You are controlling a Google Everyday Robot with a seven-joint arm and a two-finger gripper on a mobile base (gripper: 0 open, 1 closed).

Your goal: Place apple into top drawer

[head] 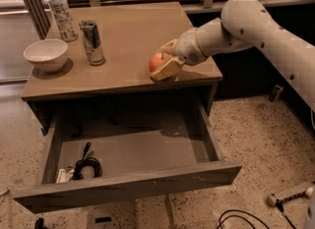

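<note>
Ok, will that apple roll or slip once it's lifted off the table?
Likely rolls if let go: the apple is round and sits near the front edge of the table. Its smooth skin may slip against the pincer, now right at it.

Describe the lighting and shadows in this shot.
Camera view: soft, warm light falls on the table. Camera view: the bowl casts a soft shadow at its base. Camera view: the top drawer is darkest at its back, under the tabletop. Camera view: the gripper, fingers shut on the apple near the table's front edge, is evenly lit.
</note>
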